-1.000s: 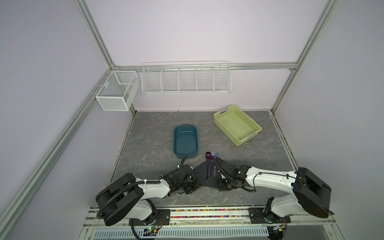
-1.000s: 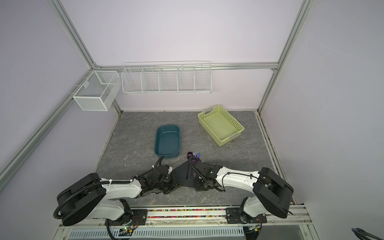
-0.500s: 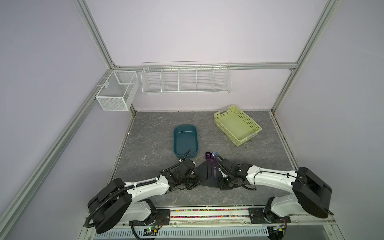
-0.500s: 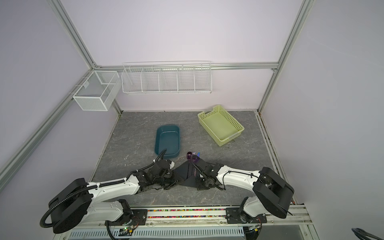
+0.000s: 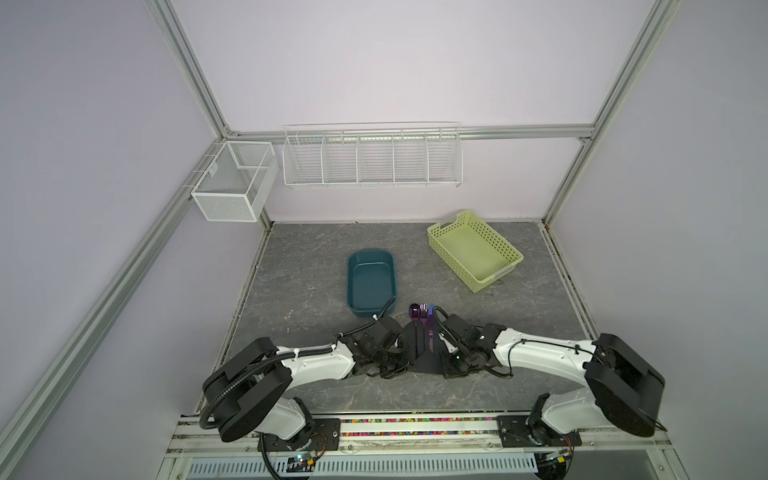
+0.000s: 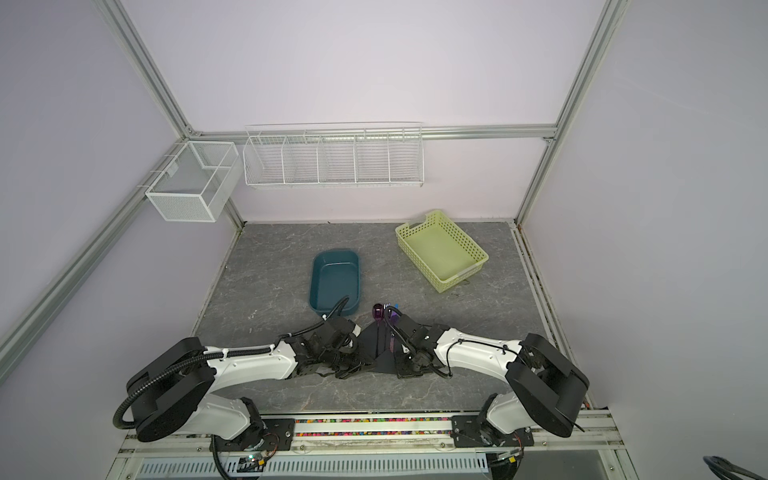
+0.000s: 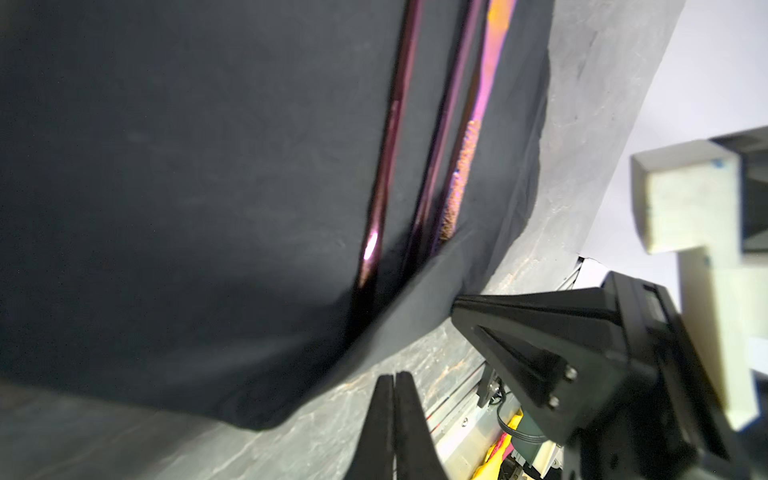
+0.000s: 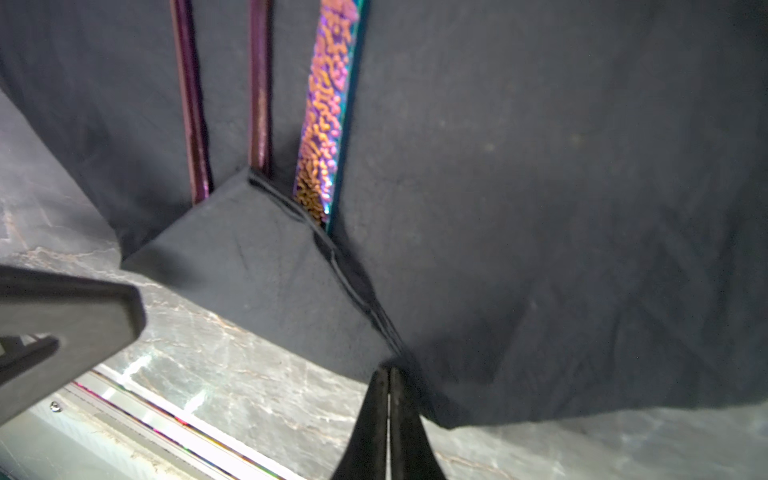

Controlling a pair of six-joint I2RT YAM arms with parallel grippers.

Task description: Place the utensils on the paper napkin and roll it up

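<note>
The black paper napkin (image 5: 415,345) lies near the table's front between both grippers. On it lie the utensils (image 5: 420,311), side by side, with their purple heads past its far edge. A near corner is folded over the handle ends (image 8: 257,124). My right gripper (image 8: 389,370) is shut on the paper napkin's near edge, where the fold's creases meet. In the left wrist view my left gripper (image 7: 394,376) is shut on nothing, its tips over bare table just off the napkin's (image 7: 208,166) edge.
A teal tub (image 5: 370,282) stands just beyond the napkin, close to the left wrist. At the back right sits a yellow-green basket (image 5: 473,249). White wire racks (image 5: 372,160) hang on the back wall. The front rail (image 5: 415,428) runs close in front of both grippers.
The left arm swung its elbow outward and came back, with its gripper ending slightly nearer the napkin's near left edge. The right arm and the napkin have hardly moved.
</note>
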